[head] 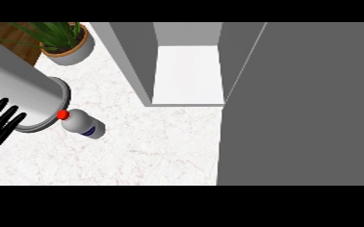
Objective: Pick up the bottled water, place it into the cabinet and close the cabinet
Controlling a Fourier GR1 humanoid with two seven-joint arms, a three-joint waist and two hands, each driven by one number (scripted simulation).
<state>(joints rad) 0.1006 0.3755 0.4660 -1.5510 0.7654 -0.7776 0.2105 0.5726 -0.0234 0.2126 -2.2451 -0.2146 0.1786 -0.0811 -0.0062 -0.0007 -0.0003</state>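
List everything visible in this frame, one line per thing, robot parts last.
bottled water: one, white with a red cap and dark label, standing on the counter at left
cabinet: one, grey with a white inside, open, top centre
cabinet door: one, grey, swung open, filling the right side
potted plant: one, green leaves in a grey pot, top left
counter: one, white marble
large cylinder: one, grey, far left, beside the bottle's cap
left hand: one, black fingers at the left edge; pose unclear

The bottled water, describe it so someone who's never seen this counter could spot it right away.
On the white marble counter, look left of the open grey cabinet, below the potted plant. The bottled water stands there beside a large grey cylinder, the only thing with a red cap.
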